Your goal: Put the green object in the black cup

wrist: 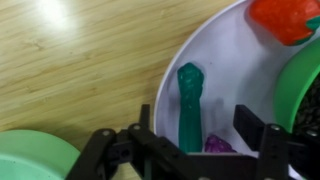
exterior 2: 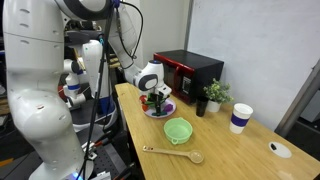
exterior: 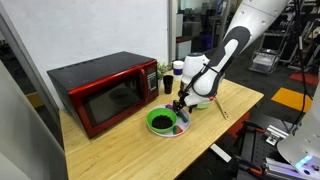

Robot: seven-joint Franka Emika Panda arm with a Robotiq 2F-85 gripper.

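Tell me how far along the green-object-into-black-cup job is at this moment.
Done: the approach. The gripper is down at the white plate, with open jaws either side of the green object lying there. In hand: the grasp, not yet closed. Left: lift it, carry it to the black cup, which stands off the plate, and drop it in.

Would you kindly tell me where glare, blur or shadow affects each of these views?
Wrist view: glare whitens the wooden table at top left; the green object is fairly sharp, while the gripper is dark and soft up close. In an exterior view, lighting is even and the microwave door shows a faint reflection. In an exterior view, the near white arm looms large and soft.
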